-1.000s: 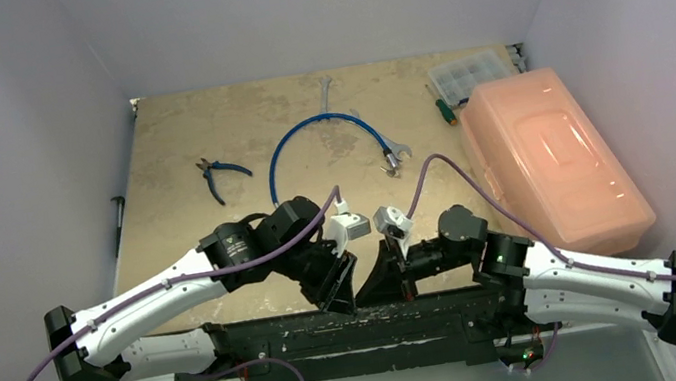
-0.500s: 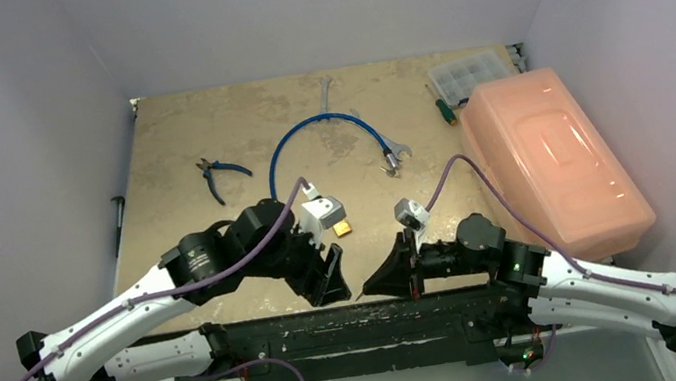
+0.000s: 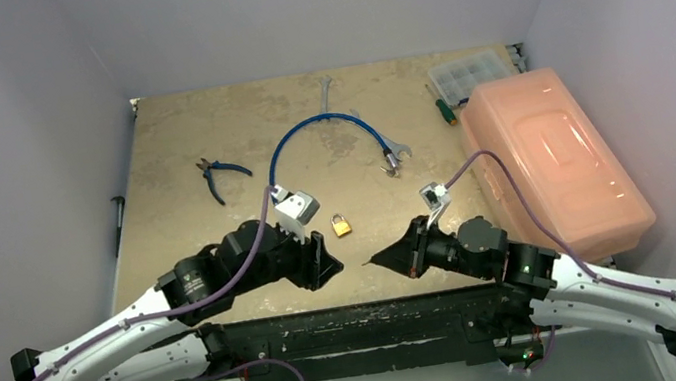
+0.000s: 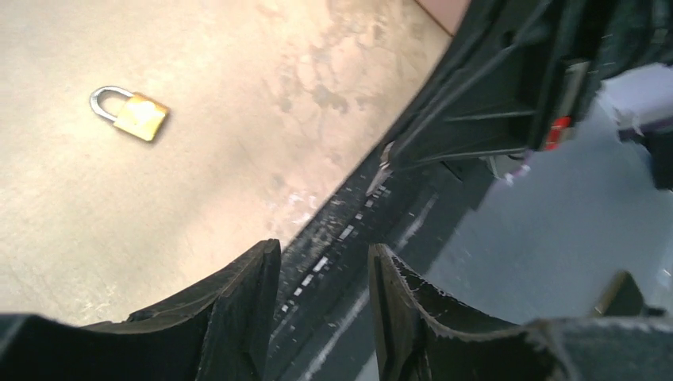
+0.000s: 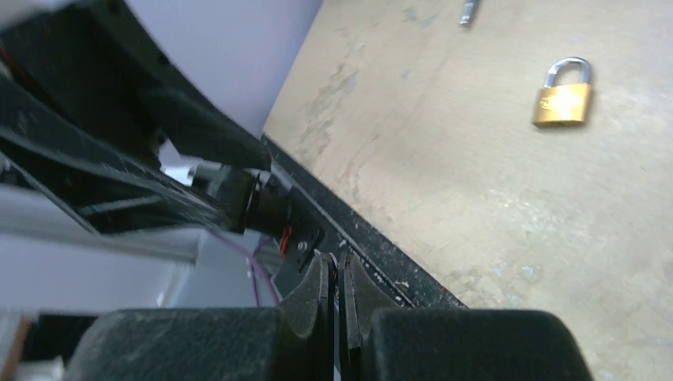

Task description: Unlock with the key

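Observation:
The small brass padlock [image 3: 342,223] lies flat on the tan table [image 3: 204,130], its silver shackle seated in the body; it also shows in the left wrist view [image 4: 133,113] and the right wrist view [image 5: 563,95]. My left gripper [image 3: 330,271] hangs well above the table's near edge, just below-left of the padlock, open with nothing between its fingers [image 4: 324,248]. My right gripper [image 3: 374,258] points at it from the right, shut [image 5: 336,260], and a thin metal piece, likely the key, sticks out from its fingertips. A short silvery piece [image 5: 468,11] lies beyond the padlock.
Blue-handled pliers [image 3: 221,176], a blue cable loop [image 3: 305,135] and silver wrenches [image 3: 388,148] lie at the back. An orange plastic case [image 3: 547,159], a clear parts box [image 3: 468,75] and a green screwdriver [image 3: 443,106] are at the right. The black base rail [image 3: 354,325] runs along the near edge.
Both arms have drawn apart, and their fingertips have moved away from the near edge. The left gripper opened, and the padlock, hidden under the left wrist's camera a second ago, now lies on the table.

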You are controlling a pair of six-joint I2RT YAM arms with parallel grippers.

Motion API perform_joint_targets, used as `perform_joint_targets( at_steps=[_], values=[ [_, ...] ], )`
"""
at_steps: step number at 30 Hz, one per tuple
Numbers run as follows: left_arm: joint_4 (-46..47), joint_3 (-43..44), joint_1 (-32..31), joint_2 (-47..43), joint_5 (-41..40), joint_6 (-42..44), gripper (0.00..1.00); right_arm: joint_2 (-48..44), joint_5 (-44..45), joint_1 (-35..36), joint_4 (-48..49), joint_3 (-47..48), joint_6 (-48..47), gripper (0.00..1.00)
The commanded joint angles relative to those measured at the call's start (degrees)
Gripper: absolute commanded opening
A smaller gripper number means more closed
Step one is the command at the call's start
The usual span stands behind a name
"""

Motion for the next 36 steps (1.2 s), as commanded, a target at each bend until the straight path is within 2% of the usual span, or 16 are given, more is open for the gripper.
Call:
perform_joint_targets(
  at_steps=[1,4,7,15,19,20,22,24,26,28,36],
  values=[
    [14.62,-7.9,-0.04,-2.82,-11.22,-1.95,0.48,-2.0,12.3,0.19,-6.36,0.63,16.08,0.0],
    [16.22,-9.47,-0.04,-0.86,-17.49,-3.24,0.48,-3.22,13.56,0.19,-6.0,-1.17,19.32,0.0],
    [13.06,-7.73,-0.04,4.54,-24.69,-7.39,0.48,-4.35,16.41,0.19,-7.94,-2.15,20.94,0.0],
    [0.4,3.75,-0.04,21.81,-37.27,-18.61,0.48,-8.58,24.97,0.19,-16.93,-2.36,25.85,0.0],
    [-2.72,7.94,0.31,27.48,-40.36,-24.39,0.57,-10.61,29.77,0.19,-22.84,-0.93,27.82,0.0],
    [-3.42,9.3,0.72,29.37,-40.01,-25.49,0.62,-10.64,30.85,0.19,-25.72,-0.14,28.56,0.0],
    [-4.77,12.36,2.26,32.78,-37.0,-26.37,0.88,-10.56,32.62,0.19,-28.62,1.27,29.91,0.0],
    [-5.12,14.49,5.88,36.24,-30.13,-25.32,0.95,-10.63,33.69,0.19,-30.69,2.29,30.2,0.0],
    [-3.7,14.73,9.81,38.71,-23.71,-23.92,0.96,-10.65,34.45,0.19,-32.06,3.05,30.6,0.0],
    [-1.37,14.12,11.5,40.31,-20.73,-22.63,0.91,-10.69,35.24,0.19,-33.91,3.59,31.86,0.0],
    [-0.8,16.88,13.21,47.82,-18.44,-21.4,0.9,-14.09,36.55,0.2,-36.83,2.81,33.63,0.0]
  ],
)
